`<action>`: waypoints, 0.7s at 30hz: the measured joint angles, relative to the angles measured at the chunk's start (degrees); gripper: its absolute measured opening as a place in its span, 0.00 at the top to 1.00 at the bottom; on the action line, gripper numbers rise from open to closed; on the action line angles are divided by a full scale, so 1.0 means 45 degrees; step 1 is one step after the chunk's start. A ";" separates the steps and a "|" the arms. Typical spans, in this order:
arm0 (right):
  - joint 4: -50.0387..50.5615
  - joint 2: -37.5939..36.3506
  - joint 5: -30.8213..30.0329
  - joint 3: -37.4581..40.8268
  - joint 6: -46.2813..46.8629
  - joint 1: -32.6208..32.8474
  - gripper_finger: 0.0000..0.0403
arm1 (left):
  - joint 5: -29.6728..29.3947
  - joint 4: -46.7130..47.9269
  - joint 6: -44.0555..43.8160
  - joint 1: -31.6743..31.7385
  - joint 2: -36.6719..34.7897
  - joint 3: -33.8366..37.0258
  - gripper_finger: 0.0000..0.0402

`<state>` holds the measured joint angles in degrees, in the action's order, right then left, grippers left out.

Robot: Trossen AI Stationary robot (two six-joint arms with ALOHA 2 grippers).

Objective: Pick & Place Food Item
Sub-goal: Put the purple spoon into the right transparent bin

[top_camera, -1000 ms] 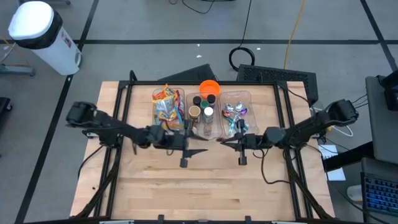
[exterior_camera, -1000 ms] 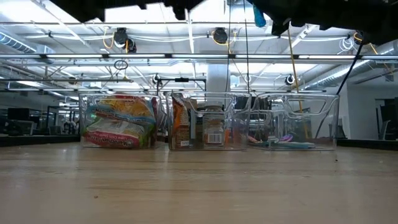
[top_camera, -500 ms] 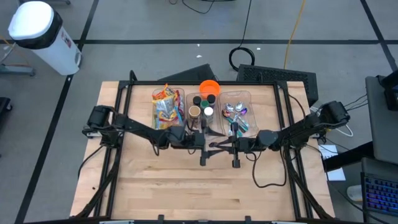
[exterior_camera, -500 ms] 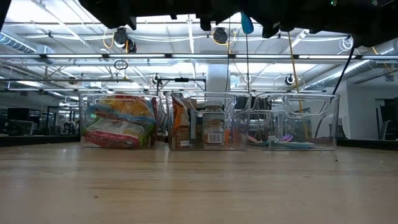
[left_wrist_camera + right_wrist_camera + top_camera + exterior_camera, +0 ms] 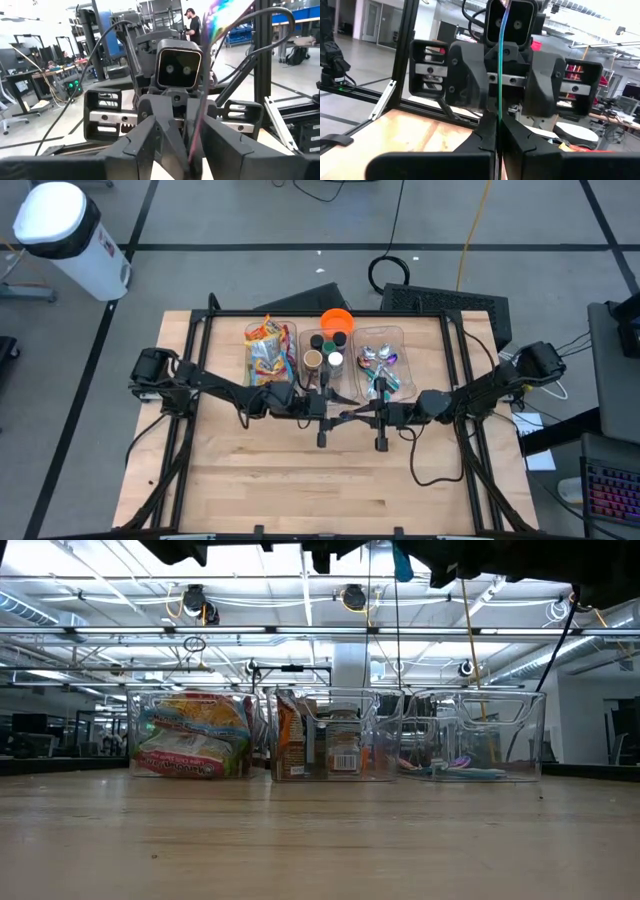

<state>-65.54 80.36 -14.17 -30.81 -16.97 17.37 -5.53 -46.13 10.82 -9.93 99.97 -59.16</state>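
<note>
Utensil [image 5: 500, 75] with a thin teal handle is what I see between the two arms, not a food item. It is held in the air above the middle of the wooden table [image 5: 300, 480], just in front of the three clear bins.

The right gripper [image 5: 362, 417] is closed on the teal handle; in the right wrist view its two fingers [image 5: 487, 135] press together with the handle standing straight up from between them. In the left wrist view the other end of the utensil shines in rainbow colours and leans a little to one side.

The left gripper [image 5: 342, 417] points straight at the right one, tip to tip. Its fingers [image 5: 150, 145] stand apart, one on each side of the shiny end and of the closed right fingertips. I cannot see them touching the utensil, so I read this pincer as open and gripping nothing.

In the low view only the teal tip shows, hanging at the upper edge, high over the table surface.

Behind the grippers, the left bin [image 5: 268, 350] holds colourful snack packets, the middle bin [image 5: 327, 352] holds small jars, and the right bin [image 5: 380, 365] holds more shiny cutlery. An orange bowl [image 5: 337, 320] sits just behind the middle bin.
</note>
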 joint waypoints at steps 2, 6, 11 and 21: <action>0.0003 0.0000 -0.0324 0.0000 -0.0147 0.0076 1.00 | -0.0001 0.0400 -0.0064 0.0000 -0.0211 0.0002 0.63; 0.0010 0.0000 -0.0473 0.0000 -0.0155 0.0086 1.00 | 0.0006 0.0564 -0.0100 -0.0005 -0.0302 0.0005 0.65; 0.0015 0.0000 -0.0492 0.0000 -0.0126 0.0081 1.00 | 0.0006 0.0593 0.0156 -0.0086 -0.0298 0.0005 0.72; 0.0006 0.0000 -0.0463 0.0000 -0.0122 0.0086 1.00 | 0.0595 0.0594 0.0249 -0.0155 -0.0298 0.0005 0.97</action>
<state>-65.51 80.36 -16.25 -30.81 -17.52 17.76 -2.85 -43.45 11.94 -10.63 98.63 -59.13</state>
